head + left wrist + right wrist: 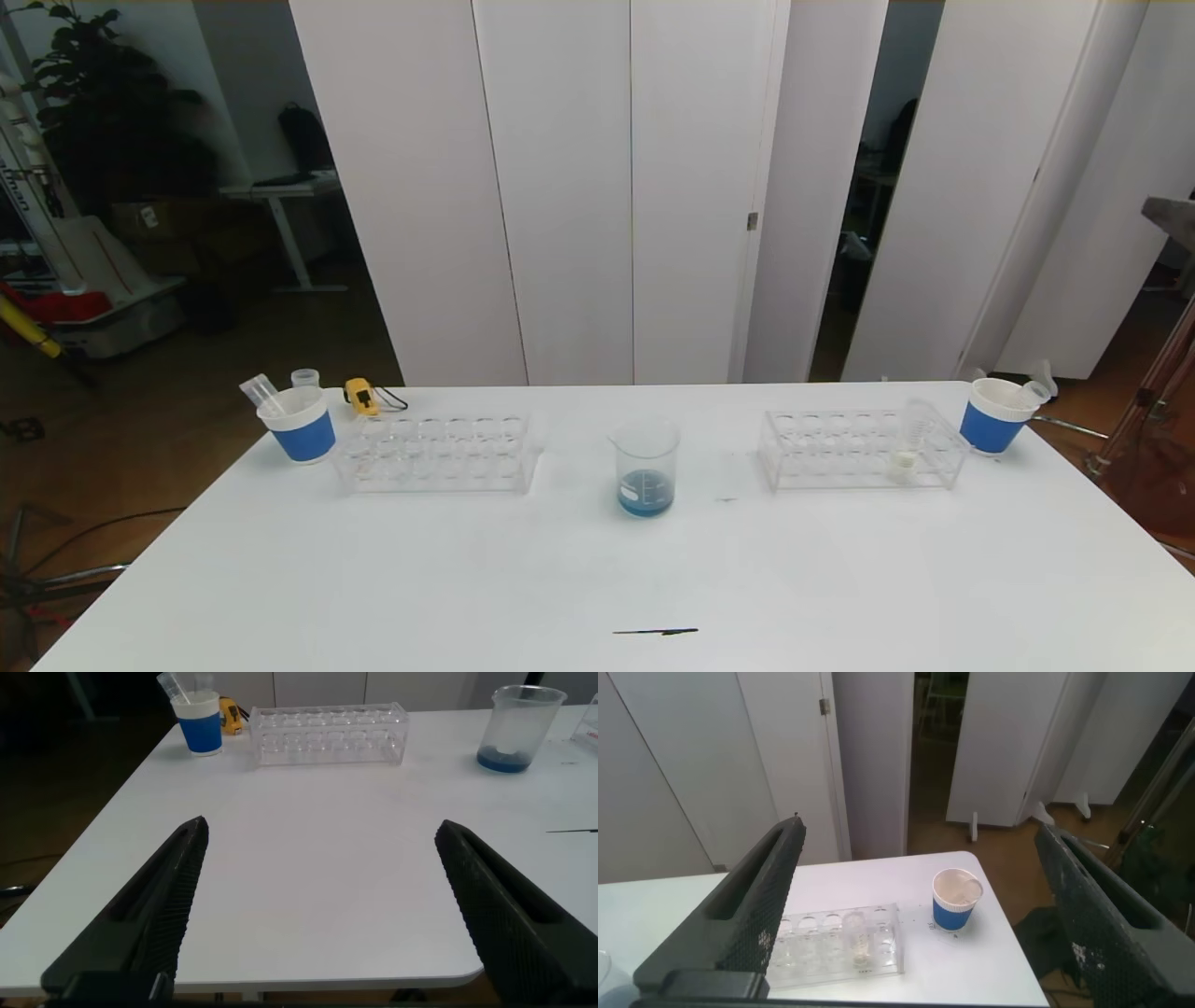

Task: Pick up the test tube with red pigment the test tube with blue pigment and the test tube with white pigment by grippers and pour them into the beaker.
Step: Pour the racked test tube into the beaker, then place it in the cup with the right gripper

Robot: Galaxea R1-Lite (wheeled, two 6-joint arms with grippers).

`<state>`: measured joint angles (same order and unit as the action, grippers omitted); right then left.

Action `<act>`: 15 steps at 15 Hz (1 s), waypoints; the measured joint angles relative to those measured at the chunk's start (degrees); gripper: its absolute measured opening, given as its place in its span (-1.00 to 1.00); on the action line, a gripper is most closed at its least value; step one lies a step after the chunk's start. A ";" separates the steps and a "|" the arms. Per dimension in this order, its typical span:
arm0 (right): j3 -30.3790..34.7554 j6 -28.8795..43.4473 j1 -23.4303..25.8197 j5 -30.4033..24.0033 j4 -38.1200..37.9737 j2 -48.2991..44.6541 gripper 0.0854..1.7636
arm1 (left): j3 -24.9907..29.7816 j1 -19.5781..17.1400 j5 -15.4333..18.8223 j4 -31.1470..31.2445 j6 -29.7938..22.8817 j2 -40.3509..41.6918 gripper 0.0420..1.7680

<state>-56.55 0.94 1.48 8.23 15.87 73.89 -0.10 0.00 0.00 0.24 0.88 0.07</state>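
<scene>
White tube [906, 446] upright in right rack [864, 450], ahead of right gripper [915, 905]; both grippers spread wide, nothing held.

The worktop [373, 579] looks smooth matt white, the beaker [644, 467] and both racks [434, 455] clear glossy plastic, the tool fingers [149, 905] rough black.

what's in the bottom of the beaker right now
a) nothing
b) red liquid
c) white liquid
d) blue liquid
d: the beaker, standing between the two clear racks, holds a shallow layer of blue liquid at its bottom.
</scene>
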 joint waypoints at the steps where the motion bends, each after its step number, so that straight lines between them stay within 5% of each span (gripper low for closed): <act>1: 0.68 0.02 0.04 0.04 1.73 2.62 0.98 | 0.00 0.00 0.00 0.00 0.00 0.00 0.96; 15: 24.17 -0.45 -2.21 0.00 39.91 25.78 0.98 | 0.00 0.00 0.00 0.02 0.00 0.00 0.96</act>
<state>-32.38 0.49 -0.73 8.23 55.78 99.67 -0.10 0.00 0.00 0.27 0.88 0.07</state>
